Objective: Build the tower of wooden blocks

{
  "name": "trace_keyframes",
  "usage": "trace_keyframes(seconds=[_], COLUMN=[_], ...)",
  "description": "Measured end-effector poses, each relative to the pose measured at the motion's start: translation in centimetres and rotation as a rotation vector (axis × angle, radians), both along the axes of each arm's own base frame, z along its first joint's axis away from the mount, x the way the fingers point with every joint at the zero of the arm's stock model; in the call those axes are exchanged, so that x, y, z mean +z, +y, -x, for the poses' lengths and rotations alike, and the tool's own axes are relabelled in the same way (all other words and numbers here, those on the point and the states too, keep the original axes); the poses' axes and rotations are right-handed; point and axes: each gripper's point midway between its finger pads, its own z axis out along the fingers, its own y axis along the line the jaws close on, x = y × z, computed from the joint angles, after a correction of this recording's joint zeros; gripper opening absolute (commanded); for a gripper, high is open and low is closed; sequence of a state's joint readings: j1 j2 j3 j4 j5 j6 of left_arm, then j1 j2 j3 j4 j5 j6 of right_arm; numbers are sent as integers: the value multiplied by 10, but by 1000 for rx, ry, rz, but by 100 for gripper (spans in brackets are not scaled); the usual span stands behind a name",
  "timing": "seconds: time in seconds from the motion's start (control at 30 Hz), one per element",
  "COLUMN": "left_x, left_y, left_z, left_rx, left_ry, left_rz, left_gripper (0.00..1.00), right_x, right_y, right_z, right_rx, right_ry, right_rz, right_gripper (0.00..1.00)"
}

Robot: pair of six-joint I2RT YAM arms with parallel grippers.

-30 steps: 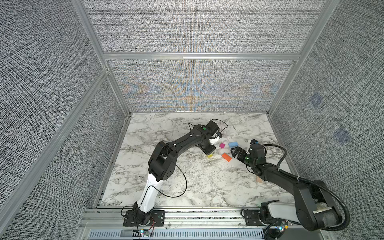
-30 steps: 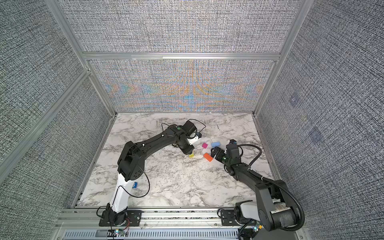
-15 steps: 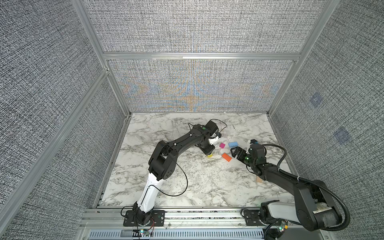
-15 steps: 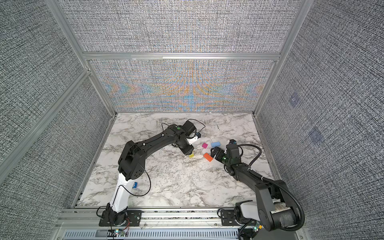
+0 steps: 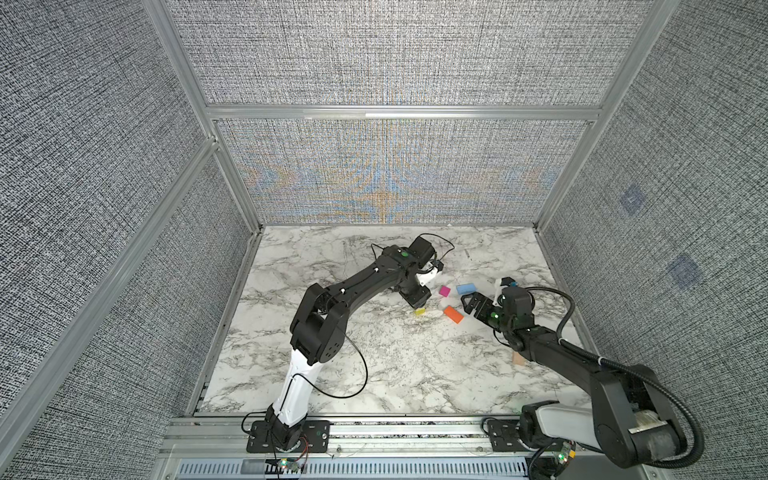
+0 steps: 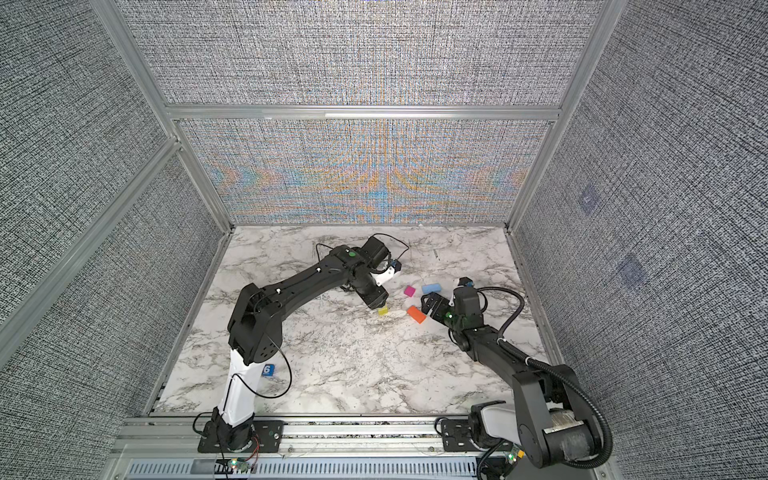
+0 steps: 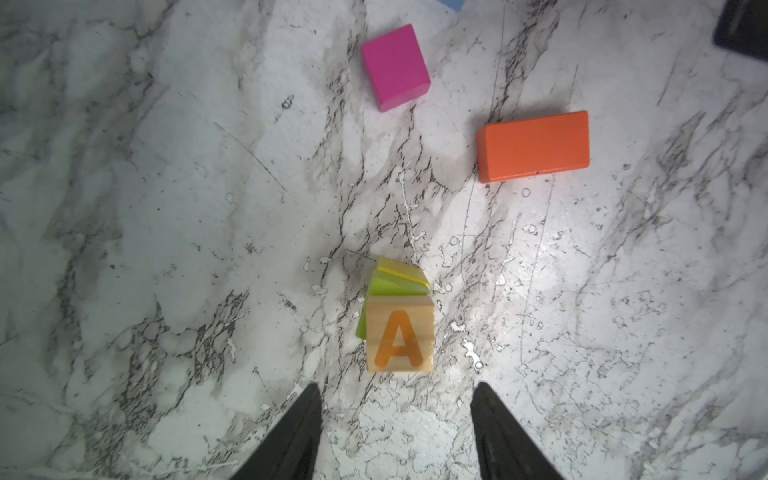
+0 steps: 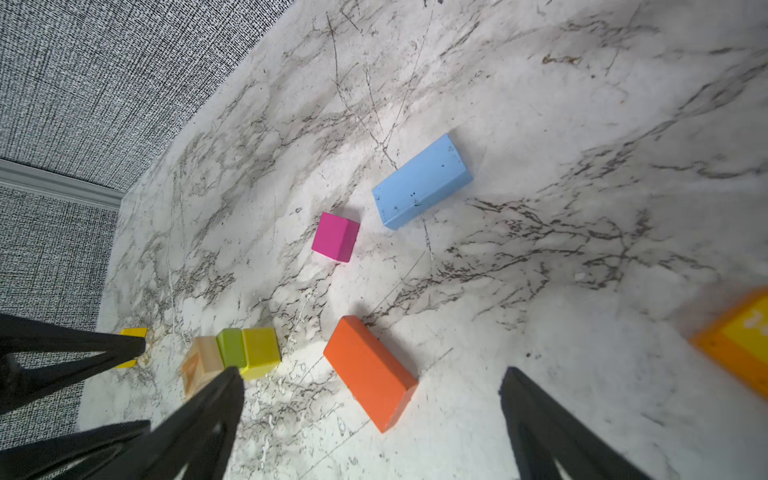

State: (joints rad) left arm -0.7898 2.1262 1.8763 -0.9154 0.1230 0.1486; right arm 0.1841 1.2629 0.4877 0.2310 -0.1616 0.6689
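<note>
Left wrist view: the left gripper (image 7: pixel 397 388) hangs released, its fingers spread wider than the "A" cube (image 7: pixel 400 340), which sits free on top of the tower (image 5: pixel 420 311), over a lime cube (image 7: pixel 386 286) and a yellow cube (image 7: pixel 401 268). In both top views, from the tower, the magenta cube (image 5: pixel 444 290) lies at one o'clock, the blue slab (image 5: pixel 466 287) at two, the orange slab (image 5: pixel 453 314) at three. The right gripper (image 8: pixel 370 372) gapes empty near the orange slab
</note>
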Motion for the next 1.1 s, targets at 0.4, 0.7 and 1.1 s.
trace_keyframes(seconds=[0.4,0.7,1.1], left_x=[70,85,76], left_y=[25,72,154], left_z=[11,8,18], left_rx=[93,348,819], left_ry=[-155,-308,-440], left_rz=[126,158,226], left_gripper=[99,99,99], right_x=[24,42,54], right_y=[8,26,40], right_z=[-25,-31,-46], right_rx=[75,173,193], right_ry=[117,212,297], right_rz=[99,214,382], right_gripper=[93,89,83])
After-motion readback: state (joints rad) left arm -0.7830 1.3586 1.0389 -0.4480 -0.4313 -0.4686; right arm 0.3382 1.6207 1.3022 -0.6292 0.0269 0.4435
